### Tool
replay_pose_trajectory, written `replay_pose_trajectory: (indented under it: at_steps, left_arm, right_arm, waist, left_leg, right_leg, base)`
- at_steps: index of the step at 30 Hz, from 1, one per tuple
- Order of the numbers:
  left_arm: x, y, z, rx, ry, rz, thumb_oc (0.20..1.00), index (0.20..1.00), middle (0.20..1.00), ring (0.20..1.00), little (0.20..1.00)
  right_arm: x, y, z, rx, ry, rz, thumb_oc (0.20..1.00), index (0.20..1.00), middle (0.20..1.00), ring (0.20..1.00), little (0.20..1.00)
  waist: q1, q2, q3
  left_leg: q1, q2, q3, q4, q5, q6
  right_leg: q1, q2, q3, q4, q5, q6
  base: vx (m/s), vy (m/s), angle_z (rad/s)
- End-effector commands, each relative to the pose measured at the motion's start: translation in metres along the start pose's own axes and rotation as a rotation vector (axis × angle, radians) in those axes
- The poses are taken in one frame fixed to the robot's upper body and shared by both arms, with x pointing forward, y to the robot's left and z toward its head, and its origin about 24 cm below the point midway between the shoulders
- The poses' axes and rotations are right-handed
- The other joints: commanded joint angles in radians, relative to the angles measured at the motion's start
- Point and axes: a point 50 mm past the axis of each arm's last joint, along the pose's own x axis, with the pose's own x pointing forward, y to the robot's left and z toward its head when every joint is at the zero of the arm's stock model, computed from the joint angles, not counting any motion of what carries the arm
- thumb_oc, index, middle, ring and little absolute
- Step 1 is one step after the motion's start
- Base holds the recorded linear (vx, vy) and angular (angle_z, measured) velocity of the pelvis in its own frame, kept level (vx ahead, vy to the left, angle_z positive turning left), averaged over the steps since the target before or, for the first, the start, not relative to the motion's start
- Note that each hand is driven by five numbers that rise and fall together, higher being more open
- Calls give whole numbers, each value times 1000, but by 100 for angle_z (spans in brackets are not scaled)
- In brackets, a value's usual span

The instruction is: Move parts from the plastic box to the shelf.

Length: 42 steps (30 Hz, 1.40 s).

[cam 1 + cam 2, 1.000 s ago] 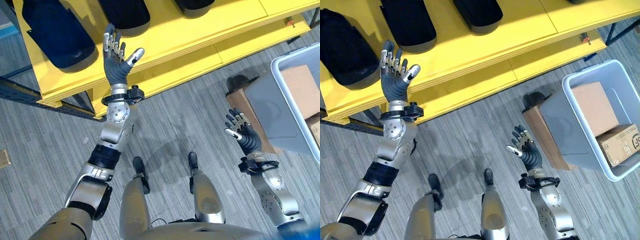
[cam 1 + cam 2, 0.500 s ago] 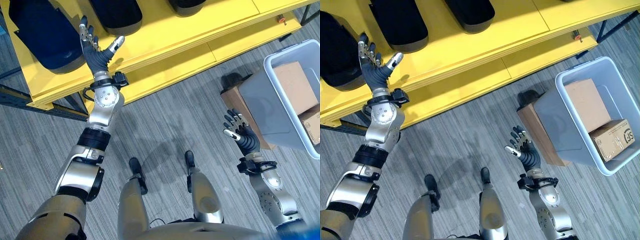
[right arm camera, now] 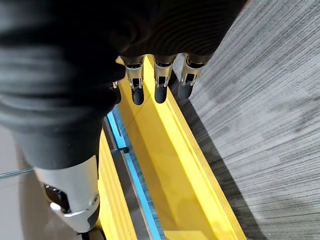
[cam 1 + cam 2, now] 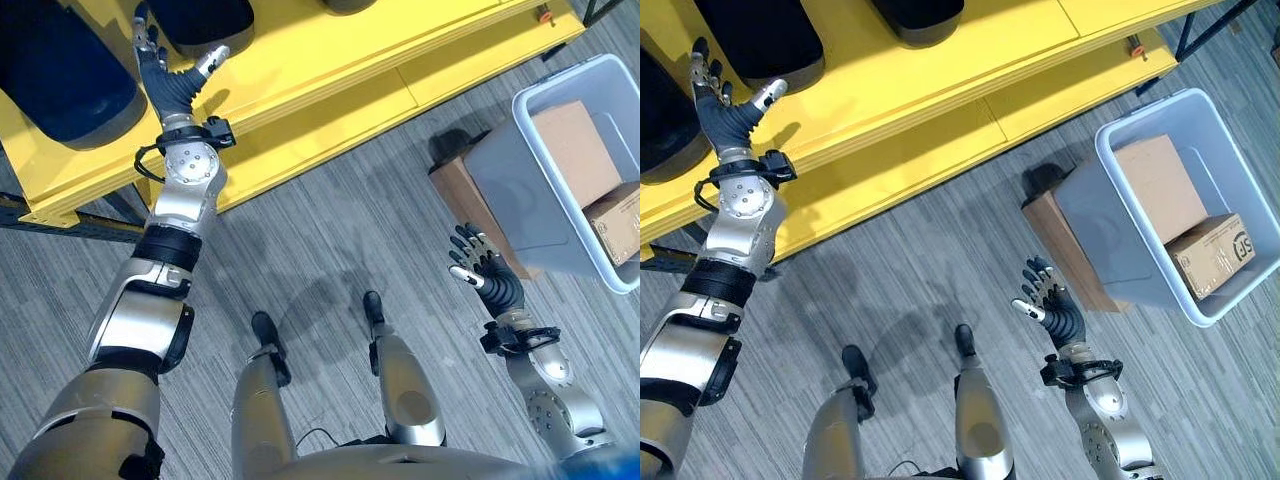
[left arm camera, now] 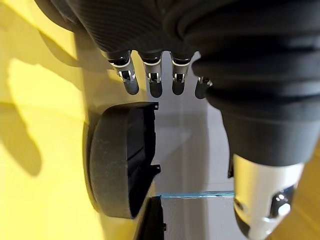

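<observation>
Both hands spread open, holding nothing, bare floor between.
Left hand [image 4: 165, 75] reached further over yellow shelf [image 4: 330, 60] edge, beside black parts [image 4: 60, 75]; right hand [image 4: 480, 272] short of plastic box [image 4: 520, 170].

The smaller cardboard box [image 4: 1208, 254] in the plastic box [image 4: 1110, 230] bears dark print on its top. The marks read "SF". Nothing else carries legible text.

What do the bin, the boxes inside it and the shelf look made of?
The plastic box: pale grey moulded plastic, smooth with a rounded rim. The boxes inside: brown cardboard, matte. The shelf: likely painted metal or board, glossy yellow with panel seams.
</observation>
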Motion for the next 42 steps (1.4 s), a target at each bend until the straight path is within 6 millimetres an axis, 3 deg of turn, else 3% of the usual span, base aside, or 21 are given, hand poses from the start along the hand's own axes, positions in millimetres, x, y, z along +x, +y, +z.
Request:
replay_pose_trajectory:
  at_steps: [1,27,42]
  left_arm:
    - [17,13,17,14,-75,39,1000,1000,1000,1000,1000]
    - [11,27,-14,-10,83,112,1000,1000,1000,1000,1000]
    - [11,38,-18,0,96,157,1000,1000,1000,1000,1000]
  right_arm:
    - [-9,-11,13,-20,-54,-16,1000,1000,1000,1000,1000]
    - [-9,-15,17,-50,-42,-4,1000,1000,1000,1000,1000]
    - [-10,-16,19,-62,-42,8,1000,1000,1000,1000,1000]
  waist:
    - [16,5,-48]
    - [31,6,-34]
    - [39,14,-27]
  left_leg:
    - [9,50,-105,31,-1,-74]
    - [-4,48,-120,38,5,-78]
    - [-10,44,-126,43,6,-77]
  right_leg:
    - [-3,-26,0,25,34,30]
    - [-25,-23,0,66,19,22]
    - [-36,-23,0,83,15,19]
  base:
    - [0,0,0]
    - [0,0,0]
    - [0,0,0]
